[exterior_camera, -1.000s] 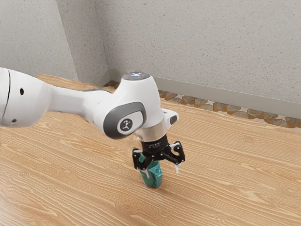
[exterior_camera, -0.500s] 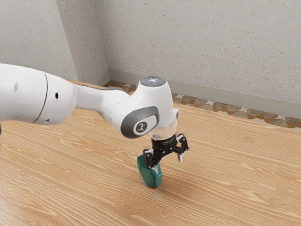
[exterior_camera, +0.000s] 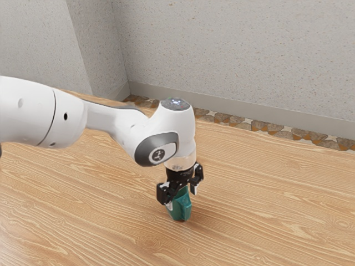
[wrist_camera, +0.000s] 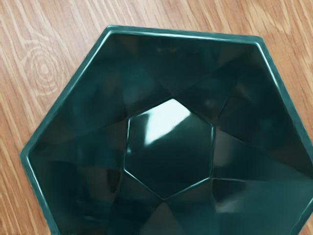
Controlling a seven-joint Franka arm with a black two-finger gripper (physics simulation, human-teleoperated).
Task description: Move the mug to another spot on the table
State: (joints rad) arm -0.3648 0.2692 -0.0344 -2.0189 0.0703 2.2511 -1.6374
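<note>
Teal mug [exterior_camera: 181, 210] stands upright on the wooden table [exterior_camera: 277, 210], base flat on the wood, well away from the table's far edge. Its body is faceted and narrower at the base than higher up.

The black hand [exterior_camera: 181, 194] is straight down on top of the mug and covers the rim. The mug's lower body sticks out below it. I cannot tell whether the hand is clamped on the mug or loose around it, since the contact is hidden behind the hand's own body.

The white arm [exterior_camera: 111, 124] comes in from the exterior view's left. Its last link is vertical above the mug, with a grey round joint cap [exterior_camera: 157, 151] facing the camera.

The wrist view looks right down into the mug [wrist_camera: 168, 147], which sits very close under the hand. The rim is six-sided. The inside is dark teal, with angled wall panels running down to a small hexagonal floor that carries a pale glare. Table [wrist_camera: 44, 54] wood grain shows outside the rim on two sides, with a ring-shaped knot in the grain just beside the rim.

Background in the exterior view:
- Grey speckled wall [exterior_camera: 249, 50], with a corner at the upper left.
- Grey baseboard [exterior_camera: 266, 111] along the wall's foot.
- A strip of brown pebbles [exterior_camera: 277, 130] between the baseboard and the table's far edge.
</note>
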